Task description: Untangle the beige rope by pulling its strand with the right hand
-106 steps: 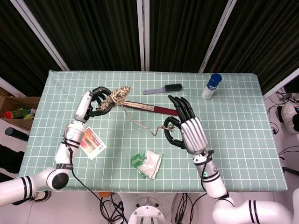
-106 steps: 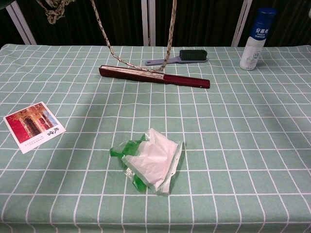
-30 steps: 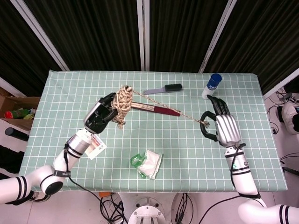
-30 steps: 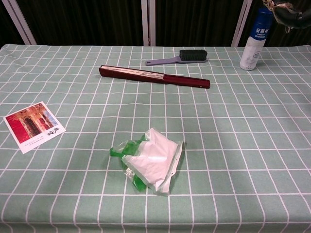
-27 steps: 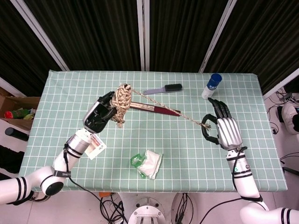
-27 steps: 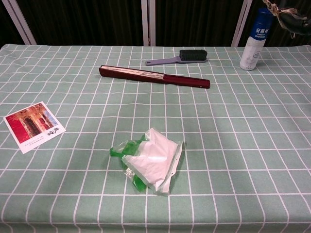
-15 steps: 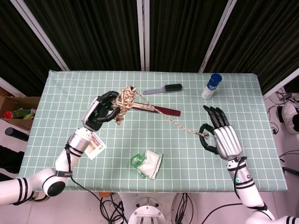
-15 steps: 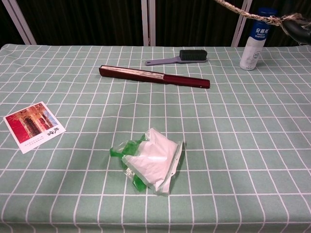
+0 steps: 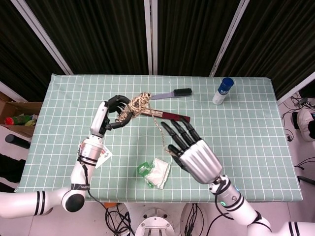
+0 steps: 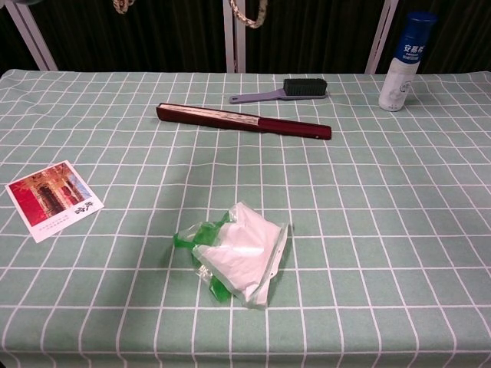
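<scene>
The beige rope's tangled bundle (image 9: 138,104) hangs above the table's back left, gripped by my left hand (image 9: 114,112). One strand (image 9: 160,130) runs from the bundle down to the thumb side of my right hand (image 9: 192,152). That hand is raised near the camera over the table's middle. Its fingers are spread, and the strand's end appears pinched at the thumb. In the chest view only a slack loop of rope (image 10: 247,15) and a short rope end (image 10: 121,6) show at the top edge. Neither hand shows there.
A folded dark red fan (image 10: 244,121) lies under the strand, with a grey brush (image 10: 285,90) behind it. A blue-capped white bottle (image 10: 405,61) stands at the back right. A crumpled plastic bag (image 10: 236,253) lies front centre, a postcard (image 10: 52,199) at the left.
My right hand has swung from the right side in toward the middle and up, closer to the camera. The strand went from taut to slack. The bundle shifted slightly right in my left hand.
</scene>
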`<state>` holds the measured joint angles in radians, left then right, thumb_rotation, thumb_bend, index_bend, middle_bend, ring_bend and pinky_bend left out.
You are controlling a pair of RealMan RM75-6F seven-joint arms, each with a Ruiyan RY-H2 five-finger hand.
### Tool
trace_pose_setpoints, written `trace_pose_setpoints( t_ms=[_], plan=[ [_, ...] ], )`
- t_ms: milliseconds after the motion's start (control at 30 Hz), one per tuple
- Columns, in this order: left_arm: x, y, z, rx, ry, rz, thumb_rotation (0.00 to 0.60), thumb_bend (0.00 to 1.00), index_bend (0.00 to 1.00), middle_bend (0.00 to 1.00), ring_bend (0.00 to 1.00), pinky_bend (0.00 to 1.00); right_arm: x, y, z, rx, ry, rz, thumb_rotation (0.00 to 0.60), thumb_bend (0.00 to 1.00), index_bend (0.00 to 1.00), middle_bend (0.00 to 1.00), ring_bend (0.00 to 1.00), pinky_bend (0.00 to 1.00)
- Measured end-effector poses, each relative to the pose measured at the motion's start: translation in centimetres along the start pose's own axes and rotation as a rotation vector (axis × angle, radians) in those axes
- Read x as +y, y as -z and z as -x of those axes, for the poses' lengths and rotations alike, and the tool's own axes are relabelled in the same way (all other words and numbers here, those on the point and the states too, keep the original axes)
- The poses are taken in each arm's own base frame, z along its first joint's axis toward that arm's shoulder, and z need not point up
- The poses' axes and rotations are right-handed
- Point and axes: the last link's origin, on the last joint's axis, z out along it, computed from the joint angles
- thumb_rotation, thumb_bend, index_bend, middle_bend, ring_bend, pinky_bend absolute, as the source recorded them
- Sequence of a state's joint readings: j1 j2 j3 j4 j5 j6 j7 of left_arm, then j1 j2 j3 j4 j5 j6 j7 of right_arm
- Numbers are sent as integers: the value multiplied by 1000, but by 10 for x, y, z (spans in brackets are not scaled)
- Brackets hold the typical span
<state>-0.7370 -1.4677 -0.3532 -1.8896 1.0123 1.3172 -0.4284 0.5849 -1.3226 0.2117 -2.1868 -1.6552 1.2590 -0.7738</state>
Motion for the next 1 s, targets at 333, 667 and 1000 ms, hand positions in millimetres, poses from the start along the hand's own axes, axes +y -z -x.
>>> trace_pose_setpoints(
  t_ms=[333,667,1000],
  plan=[
    [1,11,25,-61,-119,74,600,495,787,827,670,692,-25,-68,-13,-22,-17,-17,600,477,1000,29,0,0],
    [-3,27,45,-174,-152,119,600,496,787,827,670,691,-50,-143,-26,-42,-48,51,600,477,1000,34,0,0],
    [-5,32,47,-267,-5,118,600,496,788,824,668,688,-21,-158,-23,-31,-122,247,600,477,1000,37,0,0]
  ],
)
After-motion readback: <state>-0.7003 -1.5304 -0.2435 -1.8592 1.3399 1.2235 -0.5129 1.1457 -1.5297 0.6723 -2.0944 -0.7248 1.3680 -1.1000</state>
